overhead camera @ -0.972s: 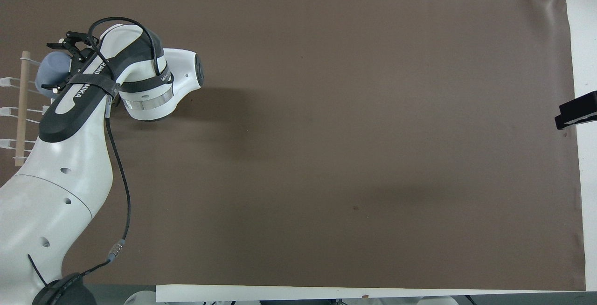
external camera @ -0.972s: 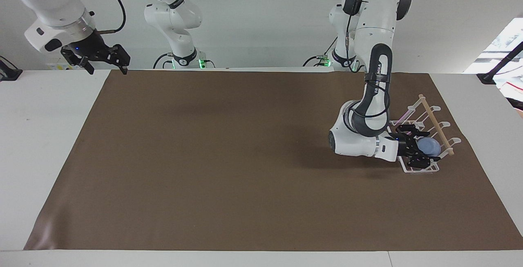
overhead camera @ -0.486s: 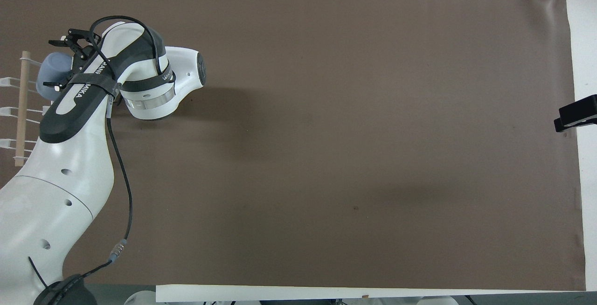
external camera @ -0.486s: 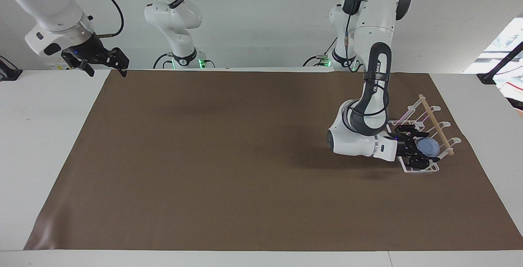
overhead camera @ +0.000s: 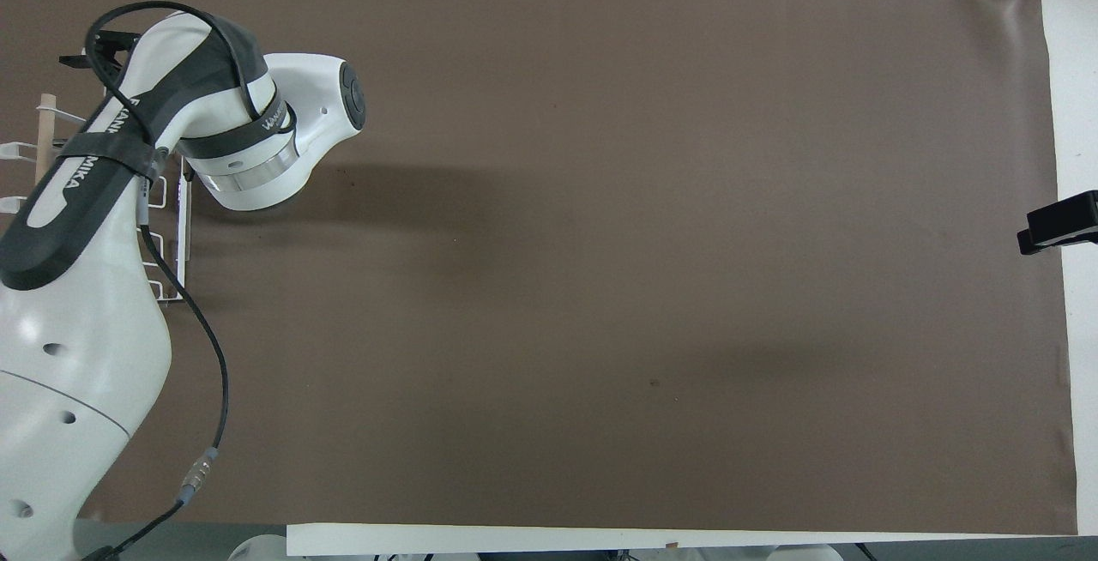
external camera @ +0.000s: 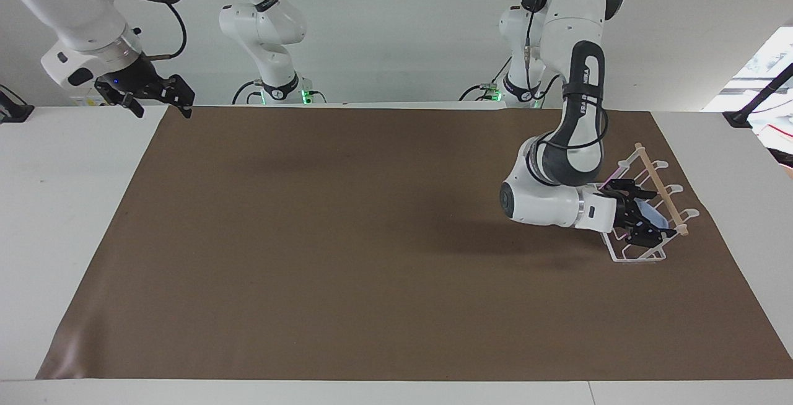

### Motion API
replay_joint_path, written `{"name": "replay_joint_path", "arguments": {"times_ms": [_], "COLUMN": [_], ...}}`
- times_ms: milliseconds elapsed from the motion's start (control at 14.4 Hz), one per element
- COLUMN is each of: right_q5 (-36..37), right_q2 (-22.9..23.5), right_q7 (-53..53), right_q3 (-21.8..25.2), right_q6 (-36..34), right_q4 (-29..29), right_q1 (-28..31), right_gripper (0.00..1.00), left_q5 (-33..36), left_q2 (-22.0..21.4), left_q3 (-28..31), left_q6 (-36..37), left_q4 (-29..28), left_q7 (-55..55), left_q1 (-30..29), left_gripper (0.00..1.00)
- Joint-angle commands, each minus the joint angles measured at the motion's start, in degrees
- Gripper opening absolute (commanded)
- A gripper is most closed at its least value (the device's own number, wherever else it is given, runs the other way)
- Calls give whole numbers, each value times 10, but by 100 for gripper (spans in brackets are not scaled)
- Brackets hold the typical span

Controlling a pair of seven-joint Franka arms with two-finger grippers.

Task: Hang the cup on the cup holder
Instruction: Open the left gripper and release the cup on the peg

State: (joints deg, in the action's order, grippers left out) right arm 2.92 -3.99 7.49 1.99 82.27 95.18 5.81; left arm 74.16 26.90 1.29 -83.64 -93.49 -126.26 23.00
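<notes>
With the cup (external camera: 652, 215) on a prong of the cup holder (external camera: 644, 255) at the counter's (external camera: 49, 207) three o'clock, my left end effector (external camera: 641, 216) is open; I ease up and away. My right end effector (external camera: 155, 96) waits.

Brown mat (external camera: 347, 238) is covering most of the white table (external camera: 56, 207), bare white margins showing at frame sides and bottom. Plain white wall (external camera: 403, 21) is filling the top. Bright window (external camera: 765, 77) is glaring at upper right.
</notes>
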Motion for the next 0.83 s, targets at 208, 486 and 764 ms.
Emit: {"name": "replay_joint_path", "arguments": {"times_ms": [208, 486, 764], "right_q5": [-10, -11, -11], "right_q2": [-8, -8, -8], "right_q7": [24, 23, 24], "right_q3": [-2, -2, -2], "right_q6": [8, 4, 3], "right_q4": [4, 1, 1], "right_q1": [6, 5, 6], "right_gripper": [99, 99, 99], "left_q5": [-34, -81, -260], "left_q2": [-60, -118, -181], "left_q3": [5, 8, 8], "left_q6": [-17, -25, -85], "left_q4": [16, 36, 39], "left_q7": [104, 231, 483], "left_q1": [-7, -25, -102], "left_gripper": [100, 100, 100]}}
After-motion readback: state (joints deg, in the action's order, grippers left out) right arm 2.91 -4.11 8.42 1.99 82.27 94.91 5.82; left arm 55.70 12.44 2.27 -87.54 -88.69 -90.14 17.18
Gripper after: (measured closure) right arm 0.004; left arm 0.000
